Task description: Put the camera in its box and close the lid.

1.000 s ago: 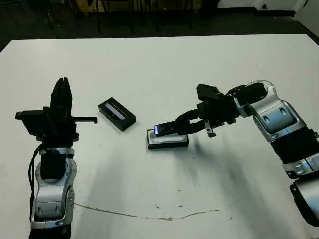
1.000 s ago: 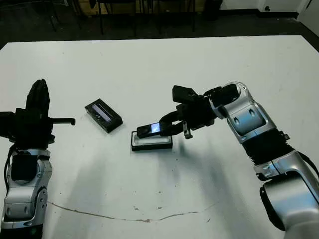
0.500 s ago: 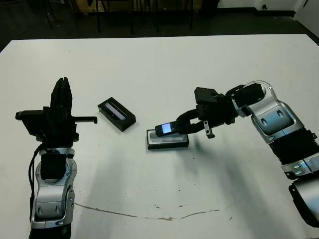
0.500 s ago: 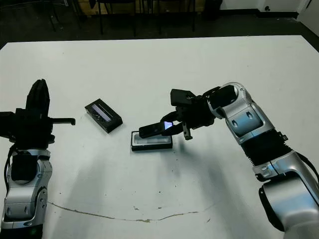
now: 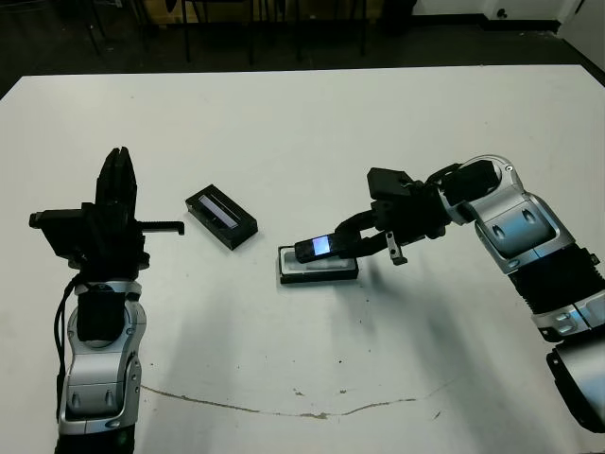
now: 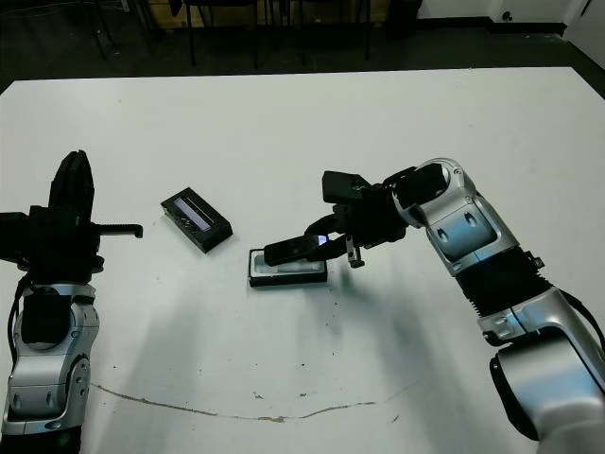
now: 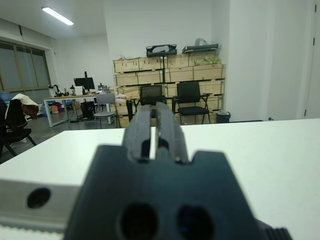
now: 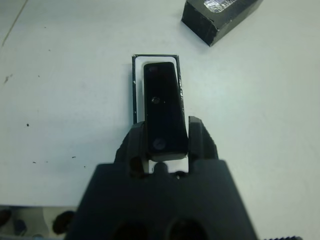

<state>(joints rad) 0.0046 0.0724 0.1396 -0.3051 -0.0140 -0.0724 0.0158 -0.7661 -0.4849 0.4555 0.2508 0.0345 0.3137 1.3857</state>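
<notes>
Lowered and levelled since a second ago: the small flat black rectangular camera with a bluish-white reflection on its top [image 5: 319, 248] was tilted higher over the tray, now sits closer to flat just above it, and the right arm has crept a little toward the robot's left. Nothing else shifted.

Camera is pinched at its near end by the right tool [image 8: 165, 141], black fingers [image 8: 134, 142] closed on its two long sides. Rest of it pokes out over the small shallow black box with white lining [image 5: 318, 270]. Wrist view shows camera roughly lined up with the tray's long axis, white lining showing at the far end and beside it. Can't tell if the far end touches the lining yet; looks just above.

Black rectangular lid with pale lavender strip [image 5: 221, 218] lies on the white counter [image 5: 312, 123], near the box on the robot's left, apart from it. Left tool [image 5: 118, 194] is raised and well clear, fingers nearly together, holding nothing.

Risks, judged:
- Camera only slightly smaller than the tray, so small skew could hang a corner on the rim.
- Pressing down while caught could shove or tip the light box.
- Releasing while still tilted may leave one end propped, so the lid won't seat.
- Fingers alongside the camera might foul the tray walls on descent.
</notes>
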